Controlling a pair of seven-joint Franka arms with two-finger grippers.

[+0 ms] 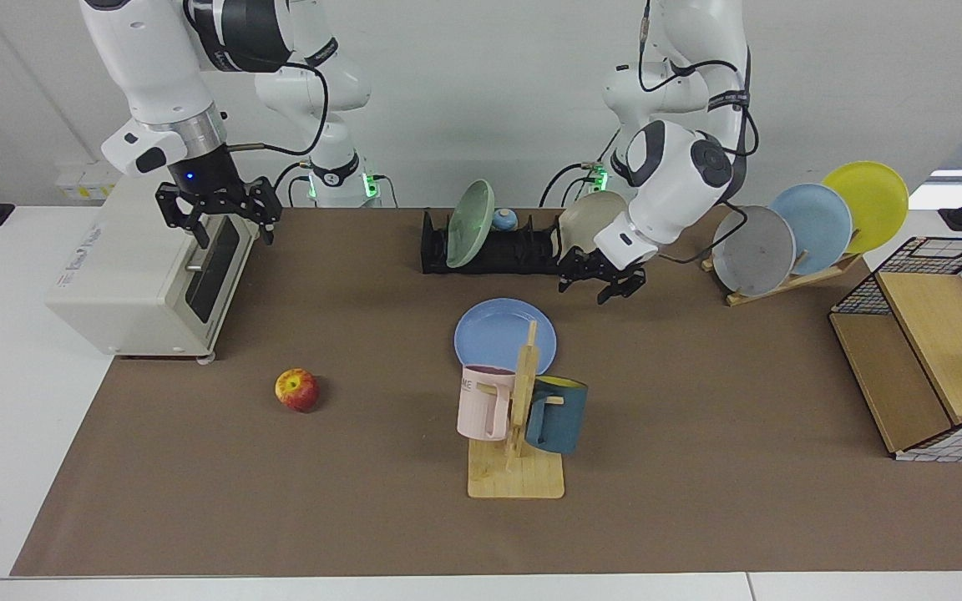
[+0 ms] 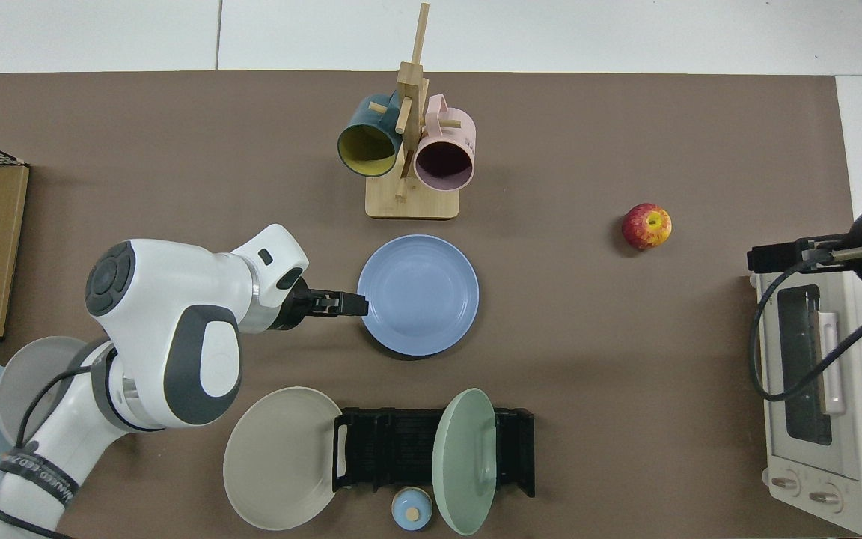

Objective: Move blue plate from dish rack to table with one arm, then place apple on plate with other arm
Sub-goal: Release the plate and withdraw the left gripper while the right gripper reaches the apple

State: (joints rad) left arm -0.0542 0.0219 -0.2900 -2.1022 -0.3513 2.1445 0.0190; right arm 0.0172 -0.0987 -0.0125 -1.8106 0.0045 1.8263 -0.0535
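On the brown mat of the counter [image 1: 698, 434] I see the blue plate [image 1: 498, 334] lying flat, just behind the wooden mug tree [image 1: 518, 434], with nothing on it. My left claw [image 1: 602, 280] hangs above the mat beside the plate's rim, between the plate and the dish rack [image 1: 489, 250]; its fingers are spread and hold nothing. From above, the same left claw [image 2: 345, 305] sits right at the plate's [image 2: 417, 294] edge.

The dish rack [image 2: 431, 449] holds a pale green plate [image 1: 468, 213] standing on edge in one slot. A beige plate [image 1: 585, 225] leans at the rack's end, and a small blue piece [image 2: 411, 509] sits on its far side. The other slots I can see are unfilled.

The apple [image 1: 297, 390] rests on the mat well apart from the plate, towards the toaster oven [image 1: 143, 271]. My right claw [image 1: 218, 213] hangs over the oven's front edge, fingers parted, gripping nothing; from above only part of the right claw [image 2: 779, 258] shows.

The mug tree carries a pink mug [image 1: 485, 401] and a dark teal mug [image 1: 556, 413], both hung on pegs and both hollow as seen from above. A wooden stand [image 1: 790, 280] holds grey, sky-blue and yellow plates. A wire basket [image 1: 936, 334] at the counter's end has a wooden board inside.
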